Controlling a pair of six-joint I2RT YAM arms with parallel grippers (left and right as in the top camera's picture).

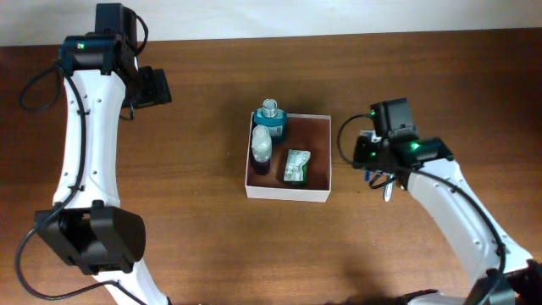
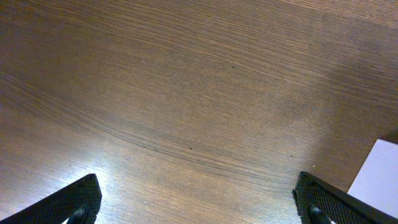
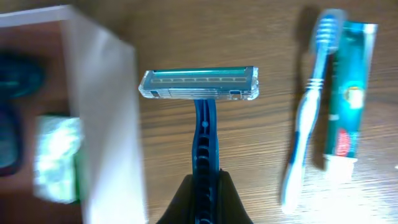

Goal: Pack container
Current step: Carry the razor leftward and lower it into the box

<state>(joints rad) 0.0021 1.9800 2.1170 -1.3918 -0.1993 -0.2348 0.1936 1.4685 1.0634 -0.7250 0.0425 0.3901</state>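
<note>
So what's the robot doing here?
The robot is packing a square white-walled box with a reddish-brown inside. Its right pincer is shut on a blue plastic razor, just beside the box. A teal bottle, a white-topped dark bottle and a green packet are already inside. A blue and white toothbrush and a green toothpaste tube lie on the wooden table, not packed yet. The left pincer is open over bare table, holding nothing.
</note>
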